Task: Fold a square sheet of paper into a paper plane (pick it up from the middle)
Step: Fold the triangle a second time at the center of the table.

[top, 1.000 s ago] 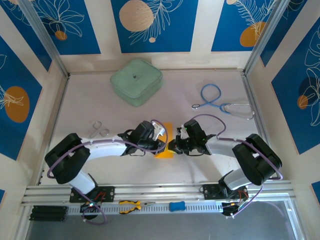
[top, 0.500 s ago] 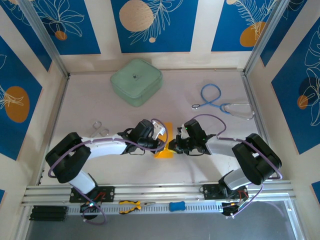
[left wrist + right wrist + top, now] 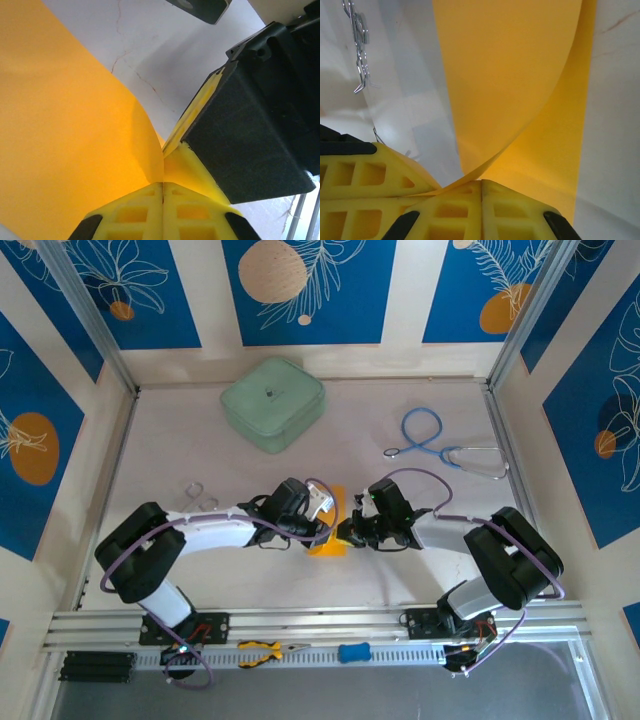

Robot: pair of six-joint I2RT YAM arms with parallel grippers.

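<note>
the square sheet of paper (image 3: 327, 546) lay on the table (image 3: 200, 440), near its middle and slightly to the near side. the left gripper (image 3: 163, 186) was closed on a curled part of it, and the right gripper (image 3: 481, 183) pinched it just beside. if they pulled apart, the thin sheet could tear; if they pushed together, a wrong crease could form.

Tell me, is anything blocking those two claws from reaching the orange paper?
Nothing visible is in the way. The left claw and the right claw are both shut on the orange paper, pinching it close beside each other.
</note>
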